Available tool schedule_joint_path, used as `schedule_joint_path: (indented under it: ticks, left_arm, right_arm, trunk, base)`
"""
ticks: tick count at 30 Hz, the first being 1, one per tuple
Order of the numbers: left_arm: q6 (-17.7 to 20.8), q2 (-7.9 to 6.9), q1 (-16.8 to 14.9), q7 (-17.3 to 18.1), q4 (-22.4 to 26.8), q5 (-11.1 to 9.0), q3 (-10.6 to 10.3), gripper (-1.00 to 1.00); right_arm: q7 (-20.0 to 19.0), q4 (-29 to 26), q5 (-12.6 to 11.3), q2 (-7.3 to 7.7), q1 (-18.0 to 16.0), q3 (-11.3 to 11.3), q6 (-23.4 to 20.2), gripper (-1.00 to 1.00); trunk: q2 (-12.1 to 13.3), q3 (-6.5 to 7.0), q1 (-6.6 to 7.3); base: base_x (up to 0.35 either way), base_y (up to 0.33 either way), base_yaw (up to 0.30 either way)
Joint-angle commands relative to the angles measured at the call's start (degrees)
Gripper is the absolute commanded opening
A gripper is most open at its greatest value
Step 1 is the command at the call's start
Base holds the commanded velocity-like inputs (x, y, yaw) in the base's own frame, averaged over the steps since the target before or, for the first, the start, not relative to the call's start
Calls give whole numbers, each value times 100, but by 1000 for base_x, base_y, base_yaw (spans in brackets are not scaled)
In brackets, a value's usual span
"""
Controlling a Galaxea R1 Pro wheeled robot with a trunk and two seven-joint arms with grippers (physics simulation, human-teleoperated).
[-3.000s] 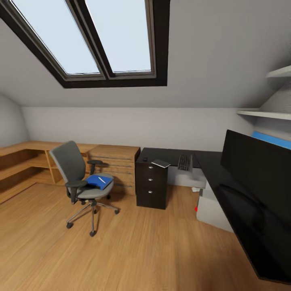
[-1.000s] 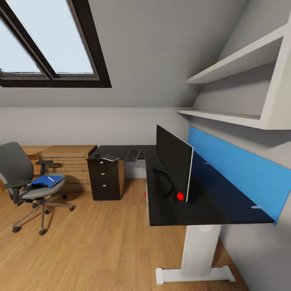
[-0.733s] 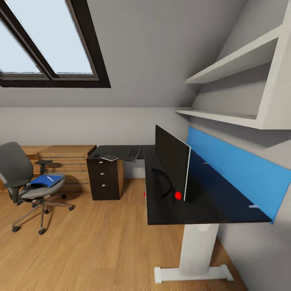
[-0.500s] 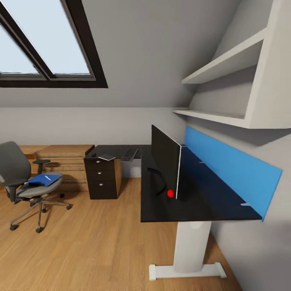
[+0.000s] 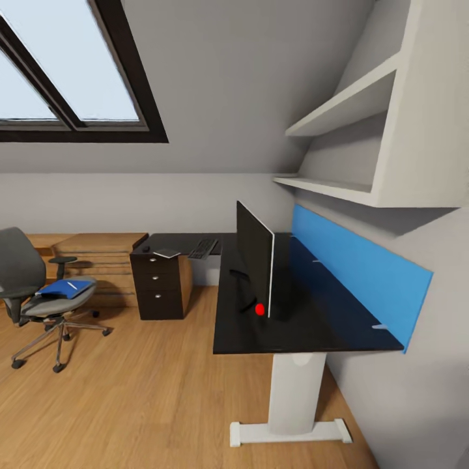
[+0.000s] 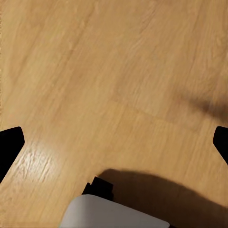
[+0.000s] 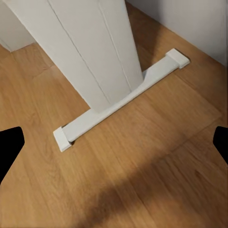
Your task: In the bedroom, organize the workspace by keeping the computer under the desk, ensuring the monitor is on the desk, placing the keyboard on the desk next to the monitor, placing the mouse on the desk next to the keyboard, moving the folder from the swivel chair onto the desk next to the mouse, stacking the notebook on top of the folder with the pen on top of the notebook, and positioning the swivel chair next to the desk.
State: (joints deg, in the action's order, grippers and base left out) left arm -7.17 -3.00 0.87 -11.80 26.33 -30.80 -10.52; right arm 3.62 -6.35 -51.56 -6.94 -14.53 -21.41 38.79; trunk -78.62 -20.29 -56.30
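Folder (image 5: 63, 287), blue, lies on the swivel chair (image 5: 29, 286) seat at far left. Keyboard (image 5: 202, 247) on the desk's (image 5: 306, 332) far wing to the right of the drawer unit (image 5: 160, 284). Monitor (image 5: 255, 257) upright mid-desk. My left gripper (image 6: 114, 147) and right gripper (image 7: 114, 142): fingers spread wide, nothing held, over wood floor (image 5: 130, 397).

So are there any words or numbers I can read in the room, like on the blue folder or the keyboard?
No readable text anywhere.
The folder on the swivel chair: plain blue, with a small white pen-like thing on top, no label visible.
The keyboard on the desk: keys too small to read.
The monitor: dark, seen nearly edge-on, with only a red dot near its base, no letters.
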Motion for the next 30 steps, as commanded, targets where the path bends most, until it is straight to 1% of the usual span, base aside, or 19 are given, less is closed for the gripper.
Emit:
schedule_joint_path:
  ticks: [1, 7, 10, 21, 23, 24, 30]
  left_arm:
    - [-16, -7, 1, -45, 12, -48, -48, 100]
    - [-13, -16, 1, -50, 12, -49, -47, 100]
    - [-13, -16, 1, -51, 12, -49, -47, 100]
    - [-13, -8, 1, -51, 12, -50, -47, 100]
    - [-13, -8, 1, -51, 12, -49, -47, 100]
    - [-13, -8, 1, -51, 12, -49, -47, 100]
    - [-13, -8, 1, -51, 12, -49, -47, 100]
  right_arm:
    - [41, -7, -25, 7, -4, -43, 14, 100]
    - [32, -24, -39, 125, -6, -35, 20, 100]
    - [13, -24, -18, 139, -6, -68, 24, 100]
    - [7, -20, 7, 150, -6, -79, 24, 100]
    - [6, -18, 27, 149, -6, -80, 24, 100]
    - [6, -17, 89, 154, -6, -73, 23, 100]
    - [7, -21, 139, 159, -6, -66, 42, 100]
  trunk:
    - [38, 13, 23]
    - [279, 121, 154]
    - [399, 175, 220]
    - [840, 372, 462]
    - [920, 408, 506]
    - [961, 426, 528]
    - [1201, 534, 660]
  base:
    - [-5, -13, 0]
    - [-2, -5, 0]
    - [0, -1, 0]
    - [0, 0, 0]
    - [0, 0, 0]
    - [0, 0, 0]
    - [0, 0, 0]
